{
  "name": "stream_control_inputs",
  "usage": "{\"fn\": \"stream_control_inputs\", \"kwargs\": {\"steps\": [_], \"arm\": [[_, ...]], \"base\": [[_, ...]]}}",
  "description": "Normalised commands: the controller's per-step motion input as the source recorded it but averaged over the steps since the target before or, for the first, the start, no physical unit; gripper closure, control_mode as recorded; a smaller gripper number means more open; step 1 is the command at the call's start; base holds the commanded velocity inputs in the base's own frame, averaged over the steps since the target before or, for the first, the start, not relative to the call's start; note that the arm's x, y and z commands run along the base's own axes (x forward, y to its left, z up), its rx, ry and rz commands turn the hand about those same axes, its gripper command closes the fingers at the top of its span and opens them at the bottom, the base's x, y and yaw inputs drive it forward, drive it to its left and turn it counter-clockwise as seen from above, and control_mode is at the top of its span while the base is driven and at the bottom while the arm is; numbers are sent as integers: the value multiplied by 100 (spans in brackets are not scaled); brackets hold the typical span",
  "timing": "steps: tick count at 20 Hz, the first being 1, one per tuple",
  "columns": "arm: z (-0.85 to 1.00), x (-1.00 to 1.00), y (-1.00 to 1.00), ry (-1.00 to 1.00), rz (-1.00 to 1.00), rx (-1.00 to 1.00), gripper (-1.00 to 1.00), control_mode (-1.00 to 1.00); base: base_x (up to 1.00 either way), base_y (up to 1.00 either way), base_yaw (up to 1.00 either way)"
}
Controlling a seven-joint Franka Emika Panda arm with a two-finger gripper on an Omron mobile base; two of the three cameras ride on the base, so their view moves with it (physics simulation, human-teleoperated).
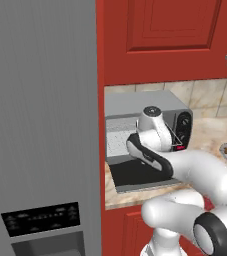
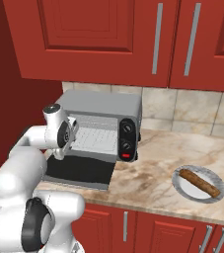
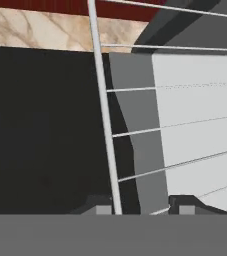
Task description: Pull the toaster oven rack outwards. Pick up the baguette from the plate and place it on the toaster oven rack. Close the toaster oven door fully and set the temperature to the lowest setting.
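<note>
One toaster oven is found on the counter with its one toaster oven door folded down flat and open. Two knobs and one red button are counted on its panel. One toaster oven rack is seen inside the cavity, its front rail passing between the two fingertips of the gripper, which stand partly apart; contact cannot be told. One baguette is lying on one plate, well apart to the right.

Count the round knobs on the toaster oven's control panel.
2: upper knob and lower knob, stacked on the toaster oven panel above the red button.
</note>
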Motion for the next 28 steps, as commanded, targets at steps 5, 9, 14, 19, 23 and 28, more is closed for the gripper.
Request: {"fn": "stream_control_inputs", "kwargs": {"steps": [5, 9, 14, 19, 23, 28], "arm": [[-100, -100, -39, 12, -11, 5, 100, -100], [-100, -100, -41, 13, -13, 7, 100, -100], [-100, -100, -38, 16, -13, 7, 100, -100], [-94, -100, -24, 27, -14, 3, 100, -100], [-76, -100, -18, 19, -11, 1, 100, -100], [47, -100, -34, -19, -3, 12, 100, -100]], "base": [[0, 0, 0], [0, 0, 0], [0, 0, 0], [0, 0, 0], [0, 0, 0], [0, 0, 0]]}}
